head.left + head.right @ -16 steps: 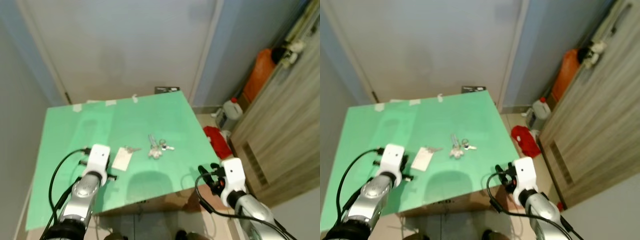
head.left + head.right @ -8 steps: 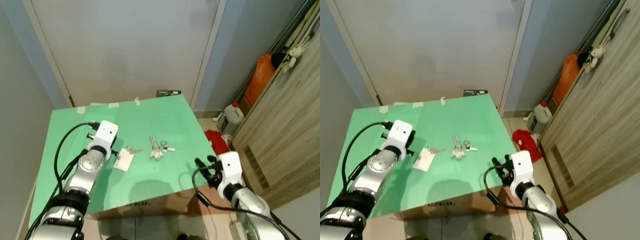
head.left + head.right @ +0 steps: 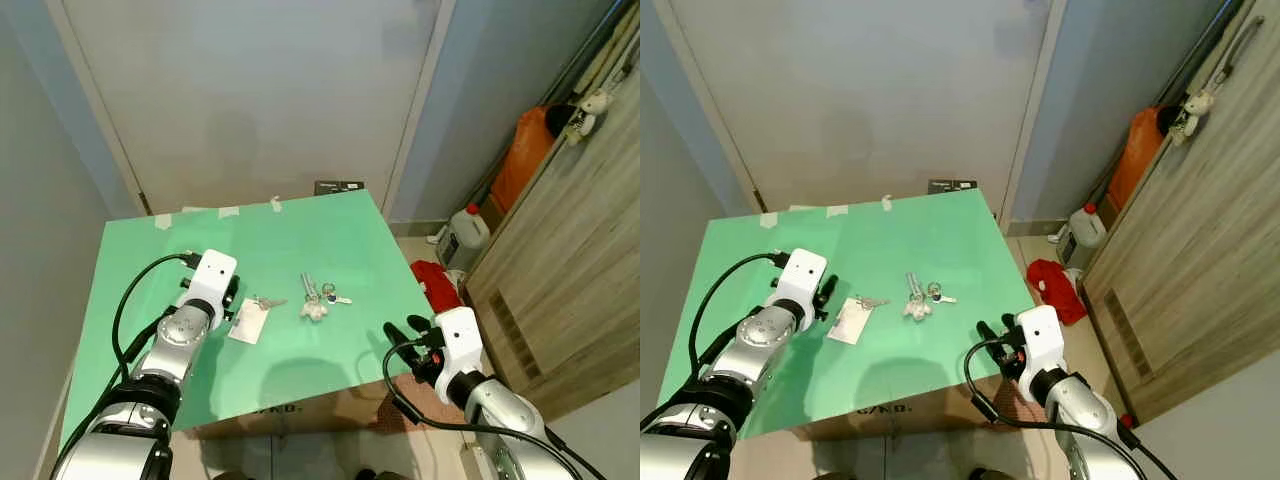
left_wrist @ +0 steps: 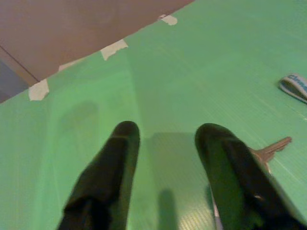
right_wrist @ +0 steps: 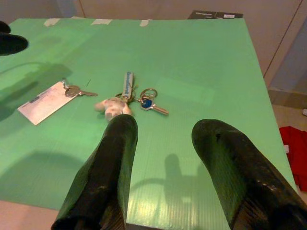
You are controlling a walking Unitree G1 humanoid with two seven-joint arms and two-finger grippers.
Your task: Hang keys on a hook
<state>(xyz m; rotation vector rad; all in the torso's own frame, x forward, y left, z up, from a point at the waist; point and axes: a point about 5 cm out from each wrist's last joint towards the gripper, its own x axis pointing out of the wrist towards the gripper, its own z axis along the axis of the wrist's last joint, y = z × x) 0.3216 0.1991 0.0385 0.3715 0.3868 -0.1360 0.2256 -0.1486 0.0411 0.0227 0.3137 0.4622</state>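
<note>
From the head views, I see the key bunch (image 3: 314, 297) lying mid-way across the green table (image 3: 330, 225), its strap pointing toward the door. My left gripper (image 3: 231, 291), fingers parted, sits beside it, about as near as my right gripper (image 3: 404, 333).

In my right wrist view, spread fingers (image 5: 108, 163) frame the keys: blue-headed key, pale charm, ring. A separate tagged key (image 5: 50, 98) lies alongside.

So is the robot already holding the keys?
No, the keys lie on the green table, with both open tools apart from them.
</note>
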